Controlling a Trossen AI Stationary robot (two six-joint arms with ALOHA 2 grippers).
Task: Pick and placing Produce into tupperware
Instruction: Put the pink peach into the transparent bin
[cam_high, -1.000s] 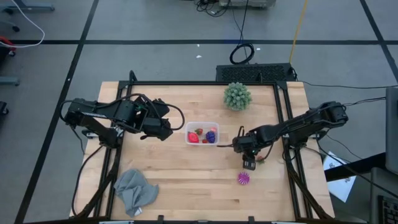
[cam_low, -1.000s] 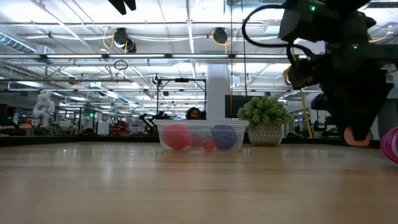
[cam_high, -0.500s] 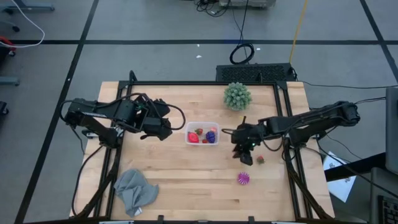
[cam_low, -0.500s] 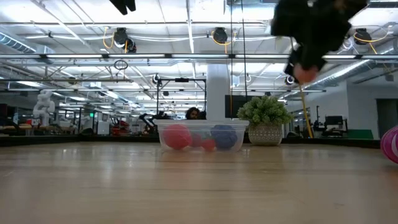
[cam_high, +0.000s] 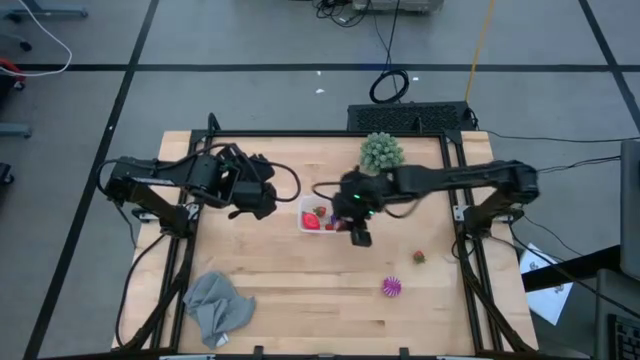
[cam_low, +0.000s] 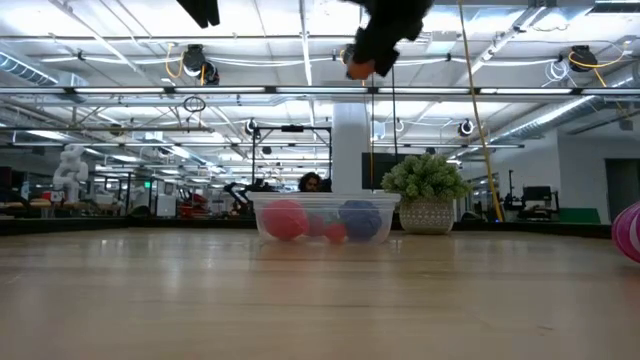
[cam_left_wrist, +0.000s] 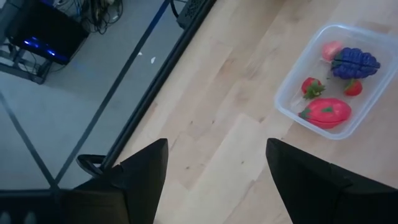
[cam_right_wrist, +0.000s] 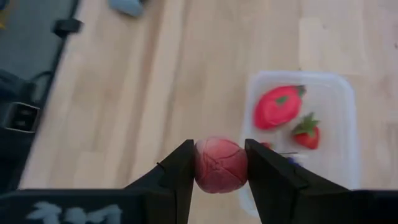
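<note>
High view: right tool (cam_high: 359, 236) hangs over the tub (cam_high: 325, 215), carrying fruit for release; two pieces, a strawberry (cam_high: 418, 257) and a striped ball (cam_high: 392, 288), lie right on the worktop (cam_high: 300, 290).
Left wrist view: left tool (cam_left_wrist: 214, 163) waits wide open, empty; tub holds five pieces.
Right wrist view: fingers clamp one pink ball (cam_right_wrist: 220, 165).

Right gripper (cam_high: 358, 232) above tupperware (cam_high: 312, 205), produce (cam_left_wrist: 326, 112) inside

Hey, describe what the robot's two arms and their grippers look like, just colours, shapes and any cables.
Both arms are dark, nearly black, built of jointed segments. The left arm has black cables looping beside its wrist. The left gripper and right gripper each end in two flat, dark, wedge-shaped fingers. No markings are readable on them.
</note>
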